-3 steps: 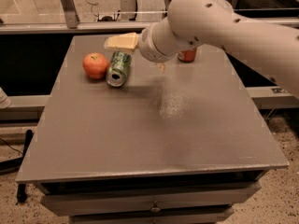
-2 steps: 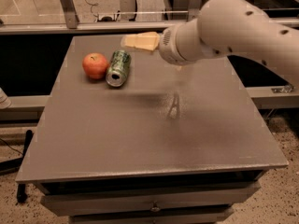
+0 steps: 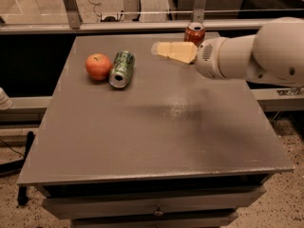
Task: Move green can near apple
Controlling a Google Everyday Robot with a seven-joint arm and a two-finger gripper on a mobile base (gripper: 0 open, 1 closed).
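The green can (image 3: 121, 69) lies on its side at the back left of the grey table (image 3: 156, 127), its silver top facing the front. It rests right beside the red-orange apple (image 3: 98, 66), touching it or nearly so. My gripper (image 3: 164, 50) hangs above the table's back middle, to the right of the can and clear of it. It holds nothing that I can see. The white arm (image 3: 256, 58) reaches in from the right.
A red-orange cola can (image 3: 194, 32) stands upright at the table's back edge, partly behind my gripper. A metal rail (image 3: 142, 26) runs behind the table. The floor drops away past the table's edges on the left and right.
My arm has swung to the right and drawn back from the green can. The can and the apple have stayed where they were.
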